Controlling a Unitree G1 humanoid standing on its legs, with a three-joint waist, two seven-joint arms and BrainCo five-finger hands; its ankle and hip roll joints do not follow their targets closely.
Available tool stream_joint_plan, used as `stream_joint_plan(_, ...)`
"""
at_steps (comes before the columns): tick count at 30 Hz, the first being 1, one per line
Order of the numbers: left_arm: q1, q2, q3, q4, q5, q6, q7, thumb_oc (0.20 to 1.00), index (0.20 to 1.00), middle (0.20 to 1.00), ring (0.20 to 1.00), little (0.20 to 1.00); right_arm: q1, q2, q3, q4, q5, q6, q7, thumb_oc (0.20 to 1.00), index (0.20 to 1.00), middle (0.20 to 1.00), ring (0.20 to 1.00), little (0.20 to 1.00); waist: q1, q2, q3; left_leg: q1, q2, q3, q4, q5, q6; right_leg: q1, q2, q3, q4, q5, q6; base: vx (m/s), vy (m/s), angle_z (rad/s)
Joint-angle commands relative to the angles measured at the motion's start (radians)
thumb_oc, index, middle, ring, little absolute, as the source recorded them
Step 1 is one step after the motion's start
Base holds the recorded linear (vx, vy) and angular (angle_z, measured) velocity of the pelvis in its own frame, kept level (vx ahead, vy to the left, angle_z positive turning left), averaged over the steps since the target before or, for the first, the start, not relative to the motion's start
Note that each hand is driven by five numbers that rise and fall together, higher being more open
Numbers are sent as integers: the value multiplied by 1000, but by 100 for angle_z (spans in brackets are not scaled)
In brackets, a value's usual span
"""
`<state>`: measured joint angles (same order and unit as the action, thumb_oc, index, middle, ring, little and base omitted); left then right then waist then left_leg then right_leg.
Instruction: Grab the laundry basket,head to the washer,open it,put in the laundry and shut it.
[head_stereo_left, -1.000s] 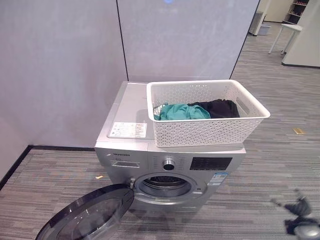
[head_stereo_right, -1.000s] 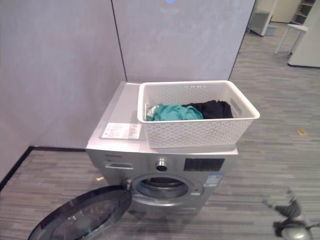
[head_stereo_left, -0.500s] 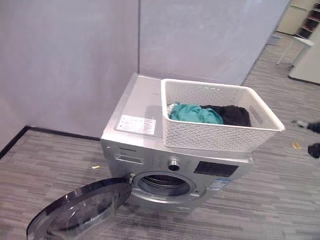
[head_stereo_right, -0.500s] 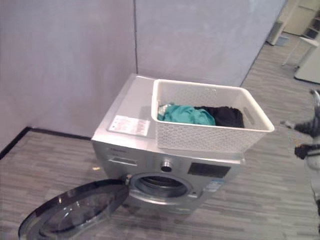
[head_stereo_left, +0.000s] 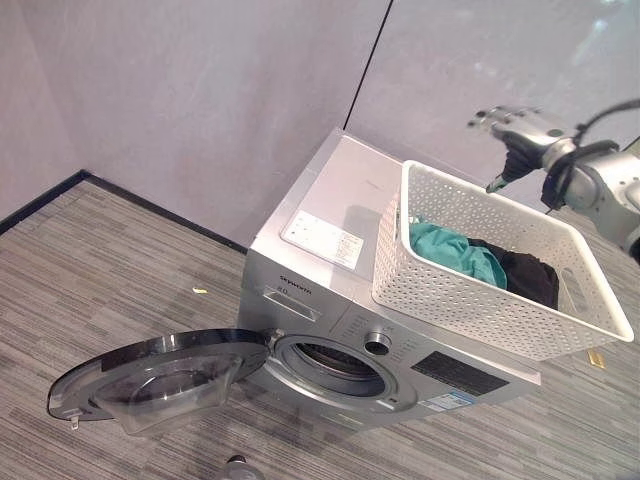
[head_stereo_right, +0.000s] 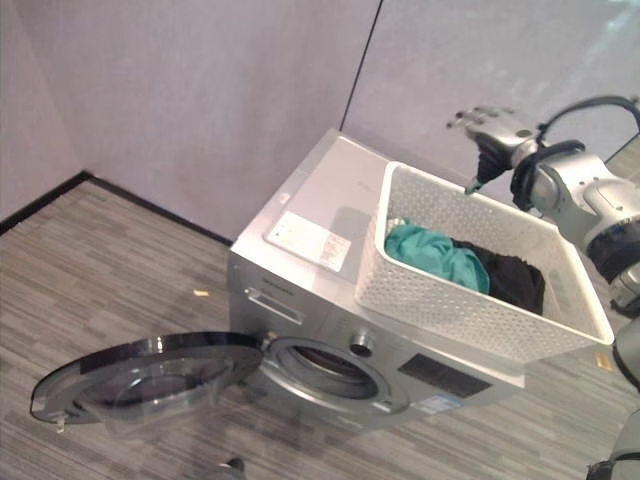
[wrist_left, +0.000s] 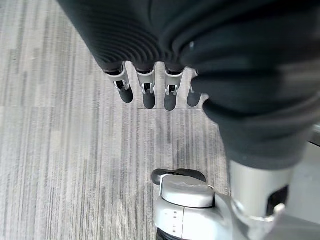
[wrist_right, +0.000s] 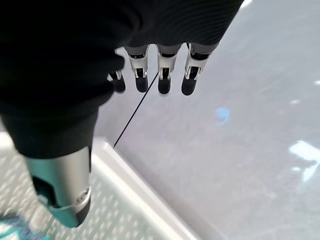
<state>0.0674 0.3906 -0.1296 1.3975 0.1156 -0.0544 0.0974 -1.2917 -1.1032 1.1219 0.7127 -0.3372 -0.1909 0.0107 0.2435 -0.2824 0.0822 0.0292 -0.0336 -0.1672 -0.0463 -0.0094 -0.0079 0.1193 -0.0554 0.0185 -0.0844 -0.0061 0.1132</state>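
A silver front-loading washer (head_stereo_left: 330, 200) stands against the wall. Its round glass door (head_stereo_left: 160, 375) is swung wide open to the front left, and the drum opening (head_stereo_left: 335, 365) is exposed. On the washer's top sits a white perforated laundry basket (head_stereo_left: 480, 300) holding a teal garment (head_stereo_left: 450, 250) and a black garment (head_stereo_left: 525, 275). My right hand (head_stereo_left: 515, 125) hovers above the basket's far rim (wrist_right: 145, 192), fingers (wrist_right: 164, 75) straight and holding nothing. My left hand (wrist_left: 147, 92) hangs open over the carpet, apart from everything.
Grey partition walls (head_stereo_left: 200, 90) close in behind the washer, with a black baseboard (head_stereo_left: 40, 200) at the left. The open door juts out over the striped carpet (head_stereo_left: 100, 290). A small scrap (head_stereo_left: 200, 291) lies on the floor.
The camera has swung, so the whole scene shifted and tilted. My right hand has risen from low at the right to above the basket's far rim.
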Motion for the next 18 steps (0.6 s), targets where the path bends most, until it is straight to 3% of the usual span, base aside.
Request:
stream_joint_plan(1,35,21,12,39,-24,-3,-18,1000,1000,1000,1000,1000,-11,-80,-11,28,25,14,62,1000,1000,1000,1000,1000,-5,13,-52,-44,24,-8,-8,-1,-14,-64,-27,24,38,21,45,7,19,-5)
stream_joint_plan(9,25,20,9,24,-34,-1,-41,1000,1000,1000,1000,1000,63,-52,-30,21,194,32,208,1000,1000,1000,1000,1000,1,8,-51,-47,22,-3,-9,-3,-13,-65,-32,20,29,24,47,1,3,-1)
stream_joint_plan(18,9,24,6,10,-54,-8,-43,1000,1000,1000,1000,1000,126,2,-82,14,249,39,229,1000,1000,1000,1000,1000,10,9,-40,-55,22,0,-13,-1,-12,-73,-33,21,20,32,49,-4,3,-1)
